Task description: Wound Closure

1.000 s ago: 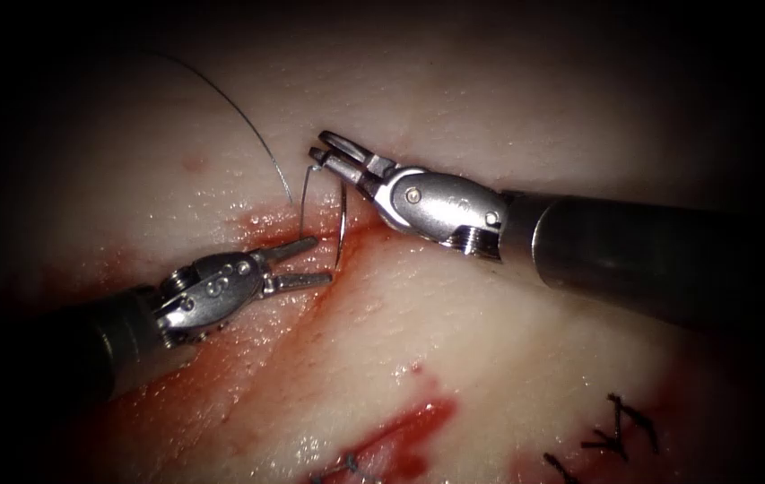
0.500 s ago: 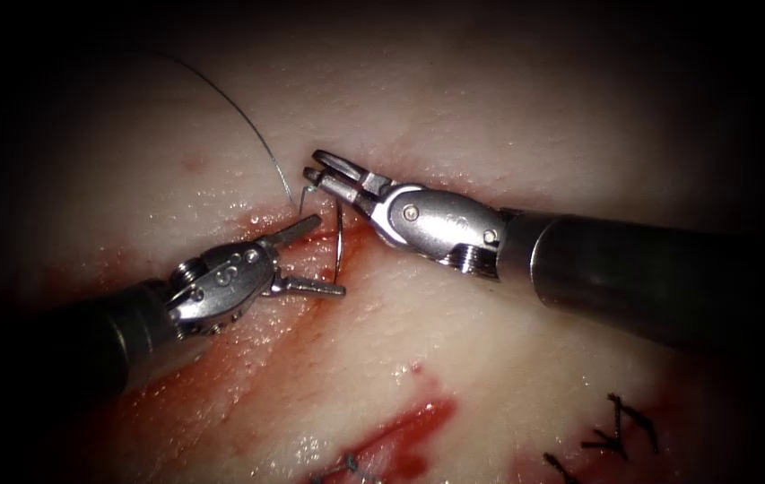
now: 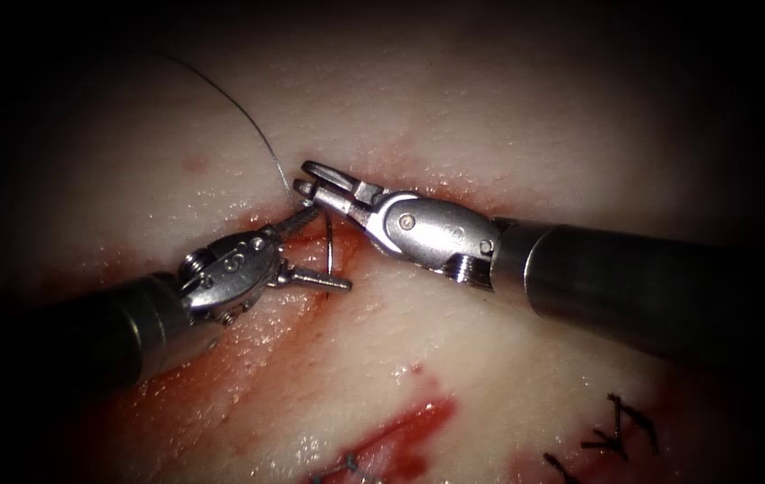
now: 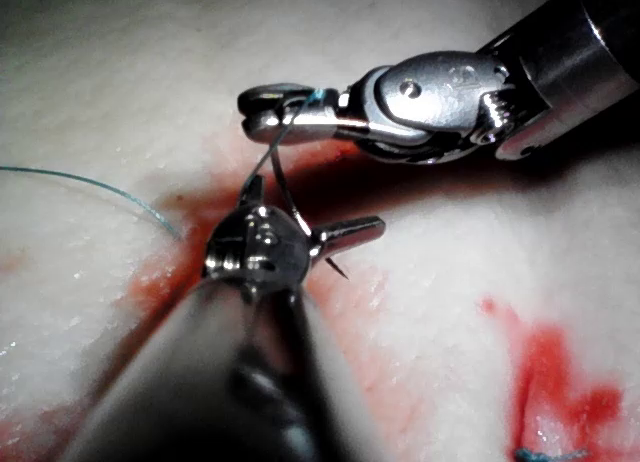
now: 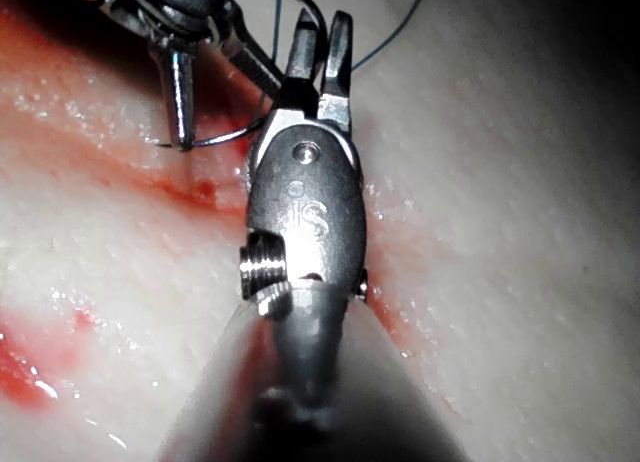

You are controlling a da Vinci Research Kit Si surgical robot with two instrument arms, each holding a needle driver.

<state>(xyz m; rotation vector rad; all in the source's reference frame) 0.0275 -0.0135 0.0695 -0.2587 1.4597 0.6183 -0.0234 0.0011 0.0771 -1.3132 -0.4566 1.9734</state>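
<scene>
Our right end effector (image 3: 310, 184) comes in from the right and has its two jaws closed on the needle (image 3: 329, 242) at its swaged end, right where the thread (image 3: 237, 106) joins it; the same hold shows in the left wrist view, where the right end effector (image 4: 270, 107) pinches the needle (image 4: 285, 187) beside a bit of teal thread (image 4: 100, 187). From that hold the needle curves down and hangs over the cut (image 3: 310, 269) in the tissue (image 3: 508, 376), and we see its point free above the red fluid (image 3: 409, 430), not buried in the tissue. Our left end effector (image 3: 324, 251) holds nothing: its jaws are spread wide, one on each side of the needle's shaft, the upper jaw near the swaged end and the lower jaw near the point, so the needle's middle lies between them. In the right wrist view the right end effector (image 5: 320, 52) stands just beside the left end effector (image 5: 200, 62), with the needle (image 5: 225, 137) arcing between the two. The thread runs up and away to the left of the cut. Dark stitches (image 3: 620, 430) sit on the tissue well apart from both tools.
</scene>
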